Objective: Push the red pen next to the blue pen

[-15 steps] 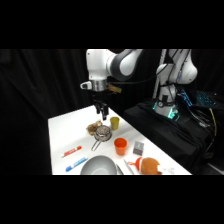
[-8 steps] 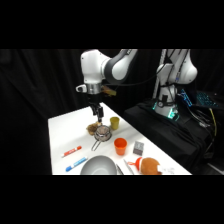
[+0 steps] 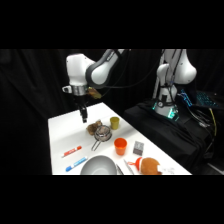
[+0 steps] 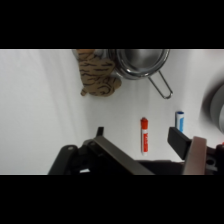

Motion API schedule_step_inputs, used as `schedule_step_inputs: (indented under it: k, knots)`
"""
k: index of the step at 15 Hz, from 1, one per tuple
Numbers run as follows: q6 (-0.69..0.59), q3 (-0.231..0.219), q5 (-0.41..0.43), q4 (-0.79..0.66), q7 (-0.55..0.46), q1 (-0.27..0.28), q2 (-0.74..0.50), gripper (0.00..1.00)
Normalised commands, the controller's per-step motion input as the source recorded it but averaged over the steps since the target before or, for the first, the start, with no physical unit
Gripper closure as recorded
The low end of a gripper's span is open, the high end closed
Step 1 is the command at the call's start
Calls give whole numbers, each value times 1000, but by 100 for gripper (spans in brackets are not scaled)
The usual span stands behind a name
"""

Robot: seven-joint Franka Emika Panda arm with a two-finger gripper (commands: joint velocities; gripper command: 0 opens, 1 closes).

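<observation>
Nearest the side camera, at the table's front edge, sits a round grey metal bowl (image 3: 99, 165), and just beside it to the left lies the short, slim bright-blue pen with a white end (image 3: 76, 163). Right behind that, a little farther in, lies the short, slim red pen with a whitish section on its barrel (image 3: 72, 151); the two lie roughly parallel, near each other but not touching, on the white table (image 3: 60, 131). Over on the front right there is an orange-brown rounded item (image 3: 148, 166) and a small grey block (image 3: 137, 147), with a squat orange-red cup (image 3: 120, 146) between them and the centre. Moving deeper, a small metal strainer with a thin wire handle (image 3: 102, 134) rests mid-table, a brown striped plush toy (image 3: 93, 128) touching its far-left side and a small olive-yellow cup (image 3: 114, 122) just behind to the right. Above all that hangs the white arm's dark two-finger gripper (image 3: 84, 117), clear of the tabletop, over the area in front and left of the toy and well above both pens. From the wrist, the fingers (image 4: 179, 140) stand parted with nothing between them, so the jaws are open and empty; beyond them the red pen (image 4: 144, 135) and blue pen (image 4: 180, 121) lie side by side, the plush toy (image 4: 97, 75) and strainer (image 4: 142, 62) farther off.
</observation>
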Motion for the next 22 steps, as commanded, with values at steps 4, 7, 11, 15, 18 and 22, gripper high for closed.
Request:
schedule_step_inputs:
  k: [4,7,11,15,18,22]
  knots:
    - [-161,64,-15,667,-39,-63,422,0]
    - [-207,89,-32,631,-29,-53,399,0]
    - [-196,81,-50,586,-60,-67,389,0]
    - [-172,99,-40,582,-110,-104,396,0]
    - [-153,123,-28,480,-123,-95,348,0]
    - [-114,117,-27,369,-127,-78,300,0]
